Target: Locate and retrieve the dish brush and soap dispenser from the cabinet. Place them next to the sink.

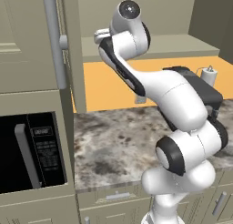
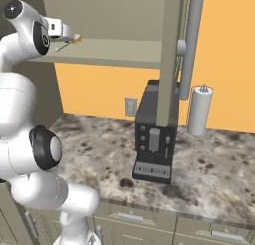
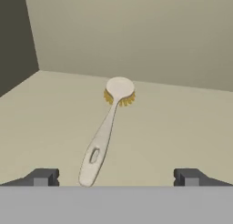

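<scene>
Arm (image 1: 182,104): glossy white rounded shells, bulbous at each link, joined by dark grey to black joint bands. One joint end carries a round dark cap with a small pale centre. Behind the claw (image 3: 116,176), a small white boxy wrist block. Claw fingertips (image 3: 43,176): two small dark grey square blocks. No cables or markings discernible, though rendering is coarse.

base views: behind arm, sharing counter (image 1: 113,145) | hand view: close, into cabinet (image 3: 136,32)
</scene>
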Controlling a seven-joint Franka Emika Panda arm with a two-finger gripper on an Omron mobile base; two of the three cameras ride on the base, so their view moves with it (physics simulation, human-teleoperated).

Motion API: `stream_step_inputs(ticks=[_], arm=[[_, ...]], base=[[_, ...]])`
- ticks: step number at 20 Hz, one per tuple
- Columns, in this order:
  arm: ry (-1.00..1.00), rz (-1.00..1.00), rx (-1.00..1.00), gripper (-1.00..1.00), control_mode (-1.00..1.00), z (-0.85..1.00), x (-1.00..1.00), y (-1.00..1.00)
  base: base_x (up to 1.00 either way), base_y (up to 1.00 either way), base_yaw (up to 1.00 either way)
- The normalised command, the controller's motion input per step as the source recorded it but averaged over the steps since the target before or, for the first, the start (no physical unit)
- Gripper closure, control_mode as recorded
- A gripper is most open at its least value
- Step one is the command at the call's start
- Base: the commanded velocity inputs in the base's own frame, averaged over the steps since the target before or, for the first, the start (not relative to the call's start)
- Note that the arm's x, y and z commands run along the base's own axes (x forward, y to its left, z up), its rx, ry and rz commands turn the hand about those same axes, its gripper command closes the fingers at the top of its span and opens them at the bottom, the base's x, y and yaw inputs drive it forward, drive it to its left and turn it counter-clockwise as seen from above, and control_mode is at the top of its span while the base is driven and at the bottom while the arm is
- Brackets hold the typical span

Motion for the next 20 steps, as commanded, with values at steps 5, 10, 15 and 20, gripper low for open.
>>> stream_step_inputs(ticks=[5, 10, 15, 20], arm=[[0.04, -0.10, 0.00, -1.00, -1.00, -0.14, 0.41, 0.14], [0.01, -0.14, 0.00, -1.00, -1.00, -0.02, 0.52, 0.13], [0.09, -0.11, 0.00, -1.00, -1.00, -0.04, 0.48, 0.17], [0.09, 0.00, 0.00, -1.00, -1.00, 0.00, 0.46, 0.27]], base=[[0.00, 0.00, 0.00], [0.00, 0.00, 0.00], [0.00, 0.00, 0.00], [0.00, 0.00, 0.00]])
